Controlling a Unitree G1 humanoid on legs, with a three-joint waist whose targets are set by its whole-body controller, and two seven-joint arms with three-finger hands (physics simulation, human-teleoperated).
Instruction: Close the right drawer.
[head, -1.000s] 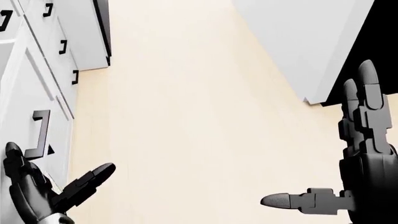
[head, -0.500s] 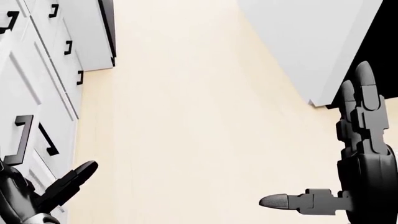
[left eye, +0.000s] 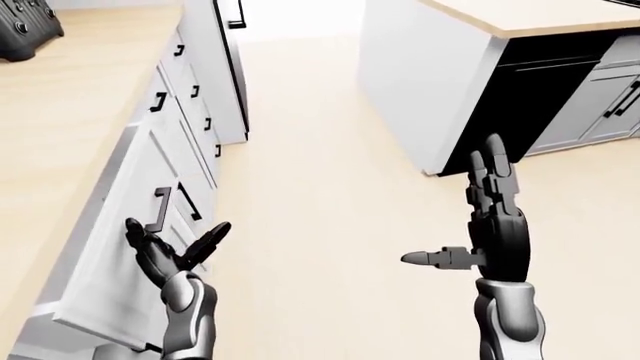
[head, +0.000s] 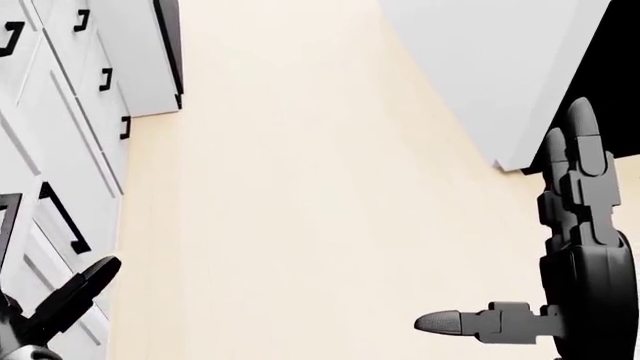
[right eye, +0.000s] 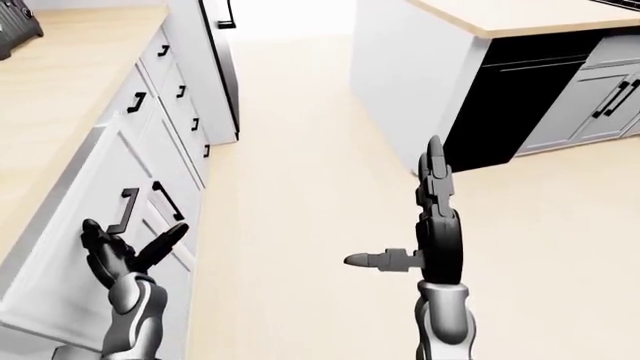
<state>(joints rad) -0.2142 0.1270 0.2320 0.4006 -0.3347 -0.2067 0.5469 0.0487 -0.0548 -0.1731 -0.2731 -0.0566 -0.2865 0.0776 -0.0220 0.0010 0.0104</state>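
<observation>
The left hand (left eye: 168, 251) is spreading its fingers, released, just beside the right drawer (left eye: 120, 225), which is jutting out at the left-eye view's lower left. The right hand (left eye: 492, 225) is hanging released over the floor (left eye: 320, 187).

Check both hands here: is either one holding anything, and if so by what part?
Nothing is held. The left hand is open, fingers spread beside the drawer front, just below its black handle. The right hand is open over bare floor.
</observation>
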